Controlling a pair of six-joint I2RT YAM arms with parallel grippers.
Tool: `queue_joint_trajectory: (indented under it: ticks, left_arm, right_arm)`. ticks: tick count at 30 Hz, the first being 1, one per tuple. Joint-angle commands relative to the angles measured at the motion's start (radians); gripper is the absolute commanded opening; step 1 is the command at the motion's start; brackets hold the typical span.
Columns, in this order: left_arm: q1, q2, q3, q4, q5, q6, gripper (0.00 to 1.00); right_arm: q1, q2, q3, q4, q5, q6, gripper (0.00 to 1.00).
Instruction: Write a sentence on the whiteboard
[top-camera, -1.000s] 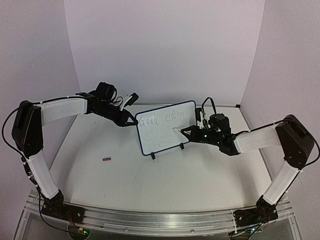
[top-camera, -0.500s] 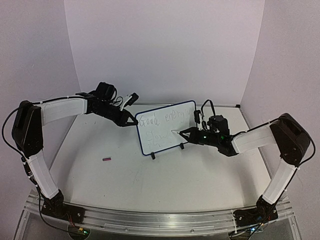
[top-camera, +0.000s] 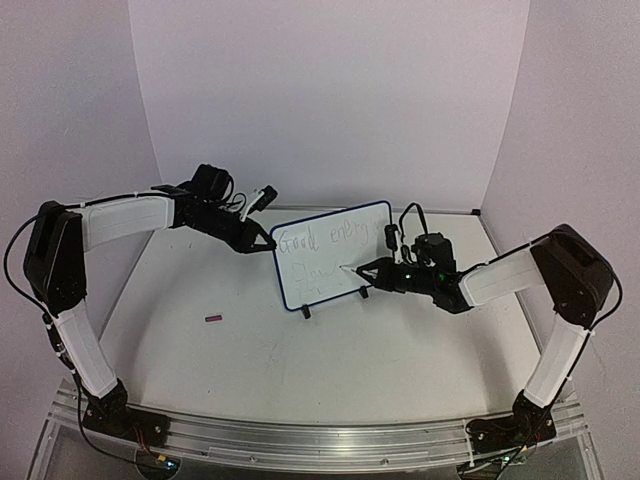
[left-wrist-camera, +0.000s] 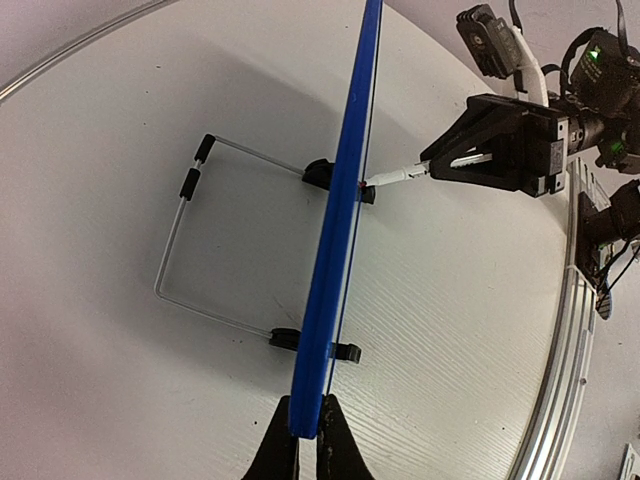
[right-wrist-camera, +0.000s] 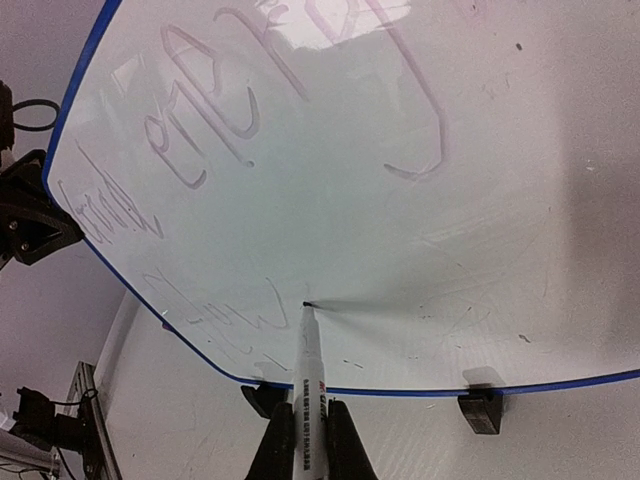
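The whiteboard (top-camera: 350, 285) stands upright on two black feet at mid-table, blue-framed. The sentence (top-camera: 322, 238) runs faintly across it in two lines, seen close in the right wrist view (right-wrist-camera: 215, 120). My left gripper (top-camera: 268, 245) is shut on the board's upper left edge; the left wrist view shows the blue frame (left-wrist-camera: 345, 200) pinched between the jaws (left-wrist-camera: 308, 432). My right gripper (top-camera: 372, 268) is shut on a white marker (right-wrist-camera: 308, 370). The marker's tip touches the board at the end of the lower line.
A small dark red object (top-camera: 213, 318) lies on the table left of the board. A wire stand (left-wrist-camera: 185, 240) props the board from behind. An aluminium rail (top-camera: 320, 440) runs along the near edge. White walls close in the back and sides.
The right arm has reached further left, and the marker tip has shifted slightly left and down on the lower line. The left arm and the board have not moved.
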Motion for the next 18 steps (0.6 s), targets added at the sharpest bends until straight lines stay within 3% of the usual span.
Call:
queue_joint_trajectory:
  ticks: [1, 18]
  left_arm:
    - [-0.023, 0.062, -0.007, -0.111, -0.080, 0.047, 0.00]
    - [-0.025, 0.062, -0.007, -0.110, -0.081, 0.047, 0.00]
  right_arm:
    - [-0.005, 0.022, 0.025, 0.038, 0.004, 0.005, 0.00]
    - [-0.010, -0.019, -0.031, 0.038, 0.078, 0.017, 0.00]
